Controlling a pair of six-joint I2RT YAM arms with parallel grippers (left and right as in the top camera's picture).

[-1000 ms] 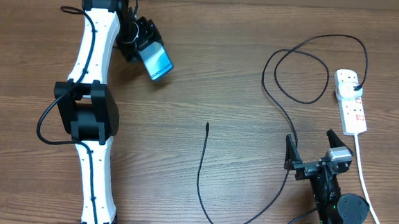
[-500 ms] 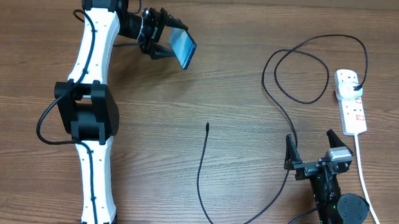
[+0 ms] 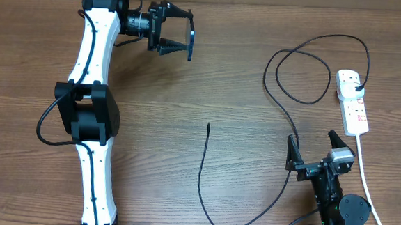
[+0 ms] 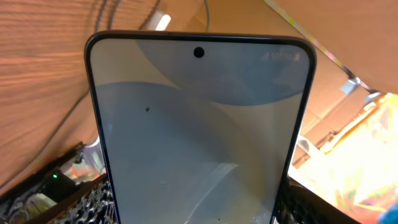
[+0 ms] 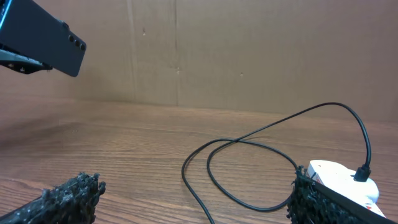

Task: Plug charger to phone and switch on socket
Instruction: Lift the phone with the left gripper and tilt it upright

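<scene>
Since a second ago the left gripper (image 3: 188, 33) has swung round with the phone (image 3: 192, 42), which then showed its blue screen to the overhead camera and now stands edge-on to it, at the far left of the table (image 3: 188, 91). Its jaws are clamped on the phone's long sides. The left wrist view is filled by the screen, camera hole at the top, and the pads themselves seem to sit just below the bottom corners of that view, mostly cut off. From the right wrist camera the phone's dark back shows up in the air, clear of the wood.

Right of that, near the middle, the charger (image 3: 201, 175) lies loose. Its connector tip (image 3: 208, 127) points to the far side, well apart from the phone. The cable runs down toward the near edge, curves right, climbs past the right gripper (image 3: 318, 149) and loops before reaching its plug (image 3: 356, 84).

The right gripper is raised at the near right, jaws wide apart with nothing between them.

At the far right lies the socket (image 3: 353, 101), with the plug seated in its far outlet and its white cord (image 3: 367, 185) trailing toward the near edge.
</scene>
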